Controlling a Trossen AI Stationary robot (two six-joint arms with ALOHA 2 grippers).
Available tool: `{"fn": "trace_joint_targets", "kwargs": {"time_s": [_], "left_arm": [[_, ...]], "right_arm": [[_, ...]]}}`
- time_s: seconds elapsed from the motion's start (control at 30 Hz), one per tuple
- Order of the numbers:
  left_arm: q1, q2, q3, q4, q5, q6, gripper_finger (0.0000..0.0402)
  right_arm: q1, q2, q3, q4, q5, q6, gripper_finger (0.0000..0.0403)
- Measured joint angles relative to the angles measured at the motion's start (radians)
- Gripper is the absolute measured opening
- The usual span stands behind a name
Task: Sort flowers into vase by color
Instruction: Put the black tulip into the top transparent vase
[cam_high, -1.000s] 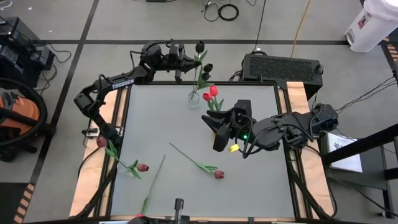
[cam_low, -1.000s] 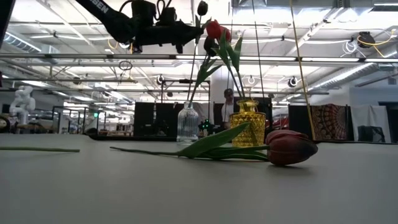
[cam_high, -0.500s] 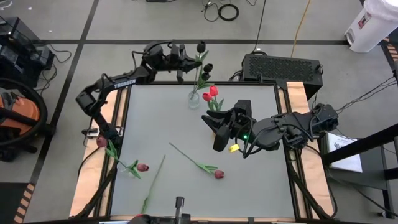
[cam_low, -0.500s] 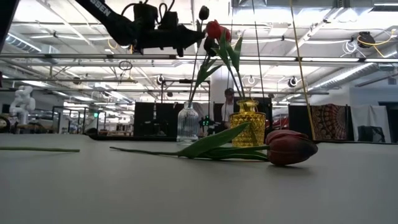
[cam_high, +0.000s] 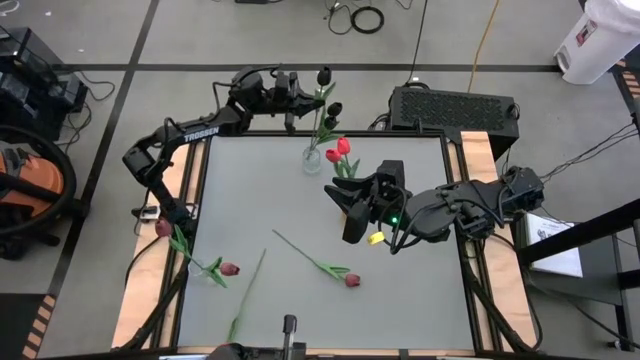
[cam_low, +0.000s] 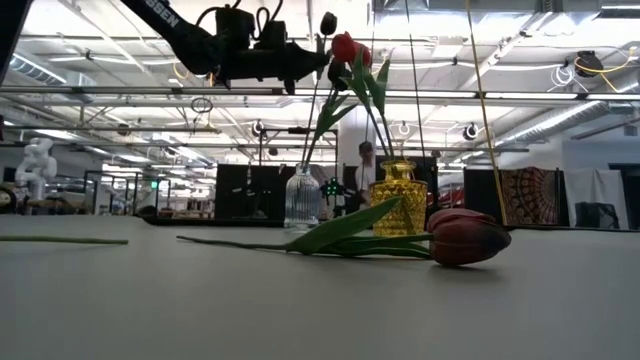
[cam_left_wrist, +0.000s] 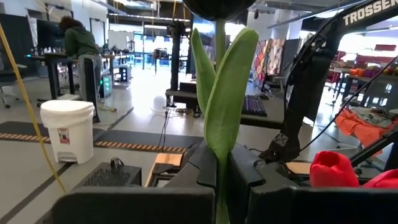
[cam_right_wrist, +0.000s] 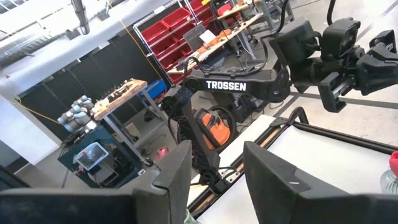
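Note:
My left gripper (cam_high: 298, 100) is raised over the table's far edge and shut on a dark-headed tulip (cam_high: 322, 75). That tulip's stem runs down into the clear glass vase (cam_low: 302, 195), where another dark tulip (cam_high: 333, 108) stands. Two red tulips (cam_high: 338, 150) rise from the yellow vase (cam_low: 398, 195), which shows under my right arm in the high view. My right gripper (cam_high: 347, 212) hangs open above the table's middle, near the yellow vase. A maroon tulip (cam_high: 351, 280) lies flat on the table, and more flowers (cam_high: 205, 265) stand in another clear vase at the left edge. My left gripper pinches the dark tulip's stem and leaf (cam_left_wrist: 221, 155) between its two fingers, high up and a little below the head (cam_low: 327, 18). The fingers (cam_low: 300, 66) come level from the table's left, across the stem. The stem stands nearly upright with its lower end in the clear vase.
A loose green stem (cam_high: 248, 288) lies near the table's near edge. A dark box (cam_high: 452, 108) sits beyond the far right corner. A person (cam_low: 365, 158) shows far behind the vases. Bare table surface (cam_high: 250, 200) lies left of the vases.
My left gripper has crept a little toward the table's right, keeping its hold on the dark tulip's stem. The vases and the flowers lying on the table have stayed put.

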Motion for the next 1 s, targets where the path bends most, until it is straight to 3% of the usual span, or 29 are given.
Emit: {"fn": "trace_joint_targets", "kwargs": {"time_s": [1.0], "left_arm": [[0.0, 0.0, 0.0, -0.088, -0.009, 0.007, 0.0037]], "right_arm": [[0.0, 0.0, 0.0, -0.007, -0.003, -0.031, 0.0137]]}}
